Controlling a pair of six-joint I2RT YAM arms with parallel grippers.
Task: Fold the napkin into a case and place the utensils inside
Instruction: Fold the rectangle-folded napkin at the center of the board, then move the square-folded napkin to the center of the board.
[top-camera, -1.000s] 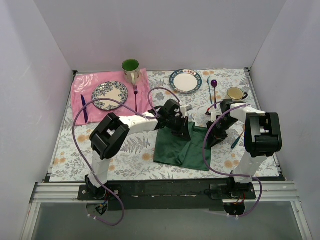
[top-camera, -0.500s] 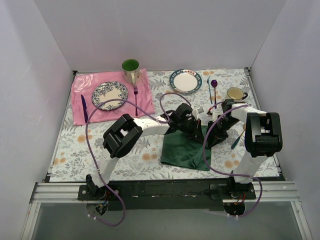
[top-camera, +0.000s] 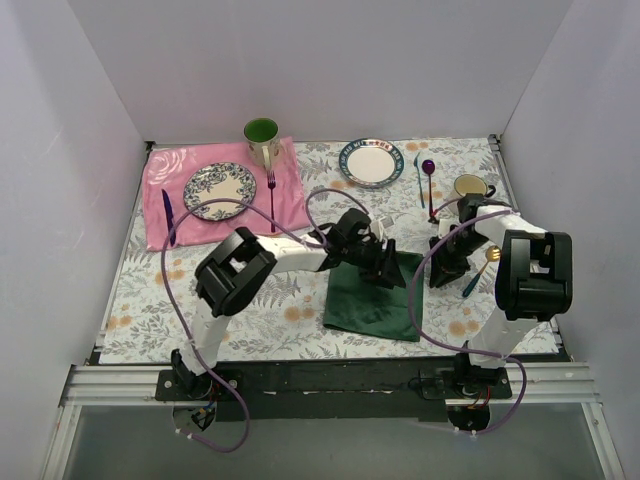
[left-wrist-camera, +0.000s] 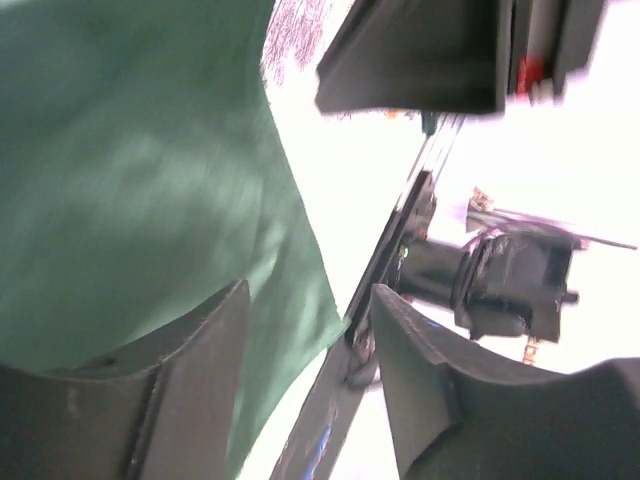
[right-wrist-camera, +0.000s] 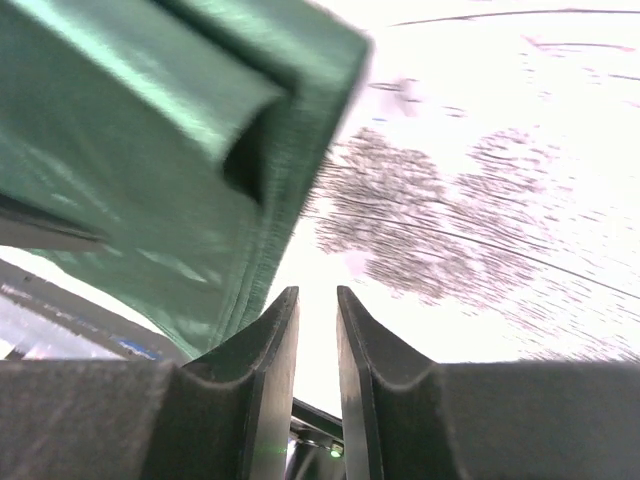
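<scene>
The napkin (top-camera: 370, 298) lies folded into a rough rectangle on the tabletop (top-camera: 250, 310), near the front edge and a little right of the middle. The left gripper (top-camera: 388, 270) hangs over the napkin's far edge. The left wrist view shows this gripper (left-wrist-camera: 310, 300) with its jaws released and well parted. Nothing is between them, and the green cloth (left-wrist-camera: 130, 170) lies below and to one side.

The right gripper (top-camera: 443, 272) stands just beside the napkin's right edge. In its own view the gripper (right-wrist-camera: 318, 295) has only a narrow slit between its fingers, with nothing in it, and the napkin's folded edge (right-wrist-camera: 150, 130) lies just to the side.

A gold-headed spoon (top-camera: 480, 268) lies near the tabletop's right edge, apart from the napkin. A pink cloth (top-camera: 290, 195) covers the far left corner.
</scene>
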